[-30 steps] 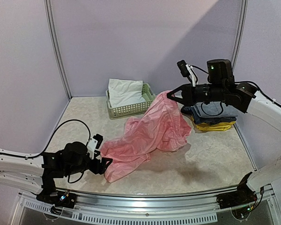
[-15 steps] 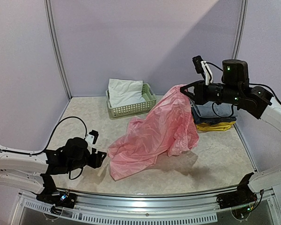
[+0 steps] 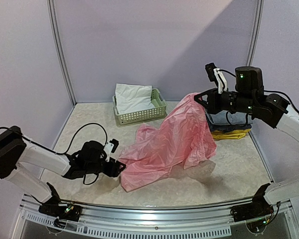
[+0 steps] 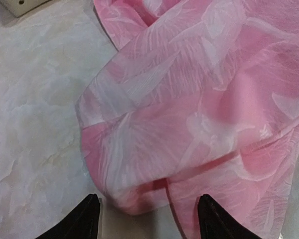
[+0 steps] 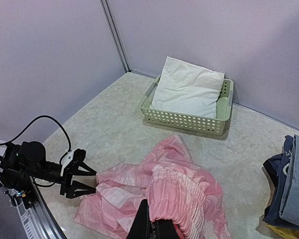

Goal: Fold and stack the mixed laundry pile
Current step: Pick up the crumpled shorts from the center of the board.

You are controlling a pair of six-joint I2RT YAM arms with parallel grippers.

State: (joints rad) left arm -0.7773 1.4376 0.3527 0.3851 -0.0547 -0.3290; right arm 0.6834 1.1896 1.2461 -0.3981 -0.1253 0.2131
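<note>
The thin pink garment (image 3: 174,142) hangs from my right gripper (image 3: 198,97), which is shut on its gathered waistband (image 5: 199,199) and holds it high; its lower part trails on the table. My left gripper (image 3: 118,167) is open and low at the garment's near left edge (image 4: 139,189), one fingertip (image 4: 87,219) on either side of a fold, not gripping it. The white garment (image 3: 133,97) lies in the basket, also in the right wrist view (image 5: 187,88).
A pale green lattice basket (image 3: 139,116) stands at the back centre. Folded dark blue and yellow clothes (image 3: 229,127) lie at the right behind my right arm. Walls close in the back and sides. A metal rail (image 3: 149,211) runs along the near edge.
My right gripper moved the pink garment to the right. My left gripper moved right along the table to the garment's near edge.
</note>
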